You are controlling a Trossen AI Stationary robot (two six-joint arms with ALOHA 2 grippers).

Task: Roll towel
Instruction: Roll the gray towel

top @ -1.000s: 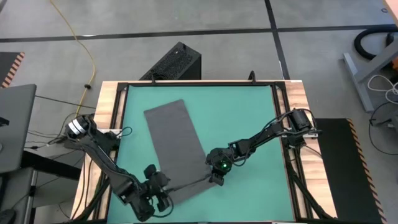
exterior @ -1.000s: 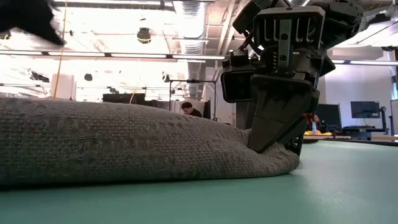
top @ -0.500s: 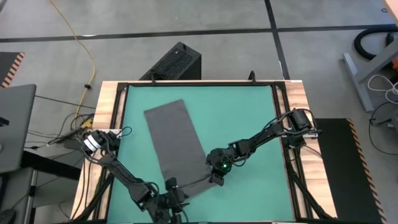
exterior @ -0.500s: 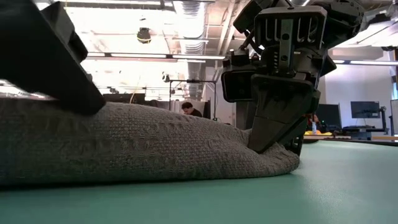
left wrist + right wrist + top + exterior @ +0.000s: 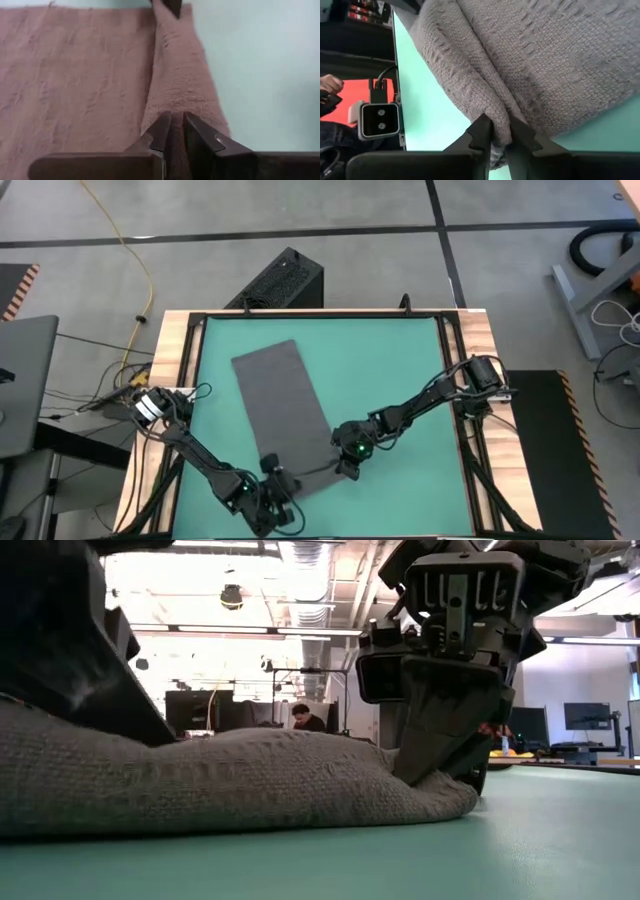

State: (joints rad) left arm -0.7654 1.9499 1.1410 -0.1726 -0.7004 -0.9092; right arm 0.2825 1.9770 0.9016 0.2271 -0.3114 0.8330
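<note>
The dark grey towel [image 5: 280, 405] lies slantwise on the green mat [image 5: 400, 380]. Its far part is flat, and its near end is turned over into a low roll [image 5: 312, 476] along the mat's near side. My left gripper [image 5: 273, 472] is at the roll's left end and shut on it. My right gripper [image 5: 345, 467] is at the roll's right end, shut on the cloth there. In the low view the roll [image 5: 250, 780] fills the near ground, with the right gripper [image 5: 440, 775] on its right end. My left gripper pinches the left end of the rolled fold [image 5: 173, 120] between its two fingers. It comes slanting down from the table's near-left side, and the fingers lie along the roll. The roll rests on the mat. My right gripper pinches the right end of the rolled fold [image 5: 501, 131], several layers thick, between its two fingers. It comes slanting down from the table's right. The cloth bulges above the fingertips [image 5: 482, 131] and stays on the mat.
Wooden rails [image 5: 172, 390] frame the mat on both sides. A black box [image 5: 282, 280] stands beyond the far edge. Bare mat lies to the right of the towel. A person [image 5: 303, 717] sits far off in the room behind.
My left gripper has come down and toward the table's right onto the roll's left end and has shut on it. The cloth there is now pressed lower. My right gripper has kept its place at the roll's right end.
</note>
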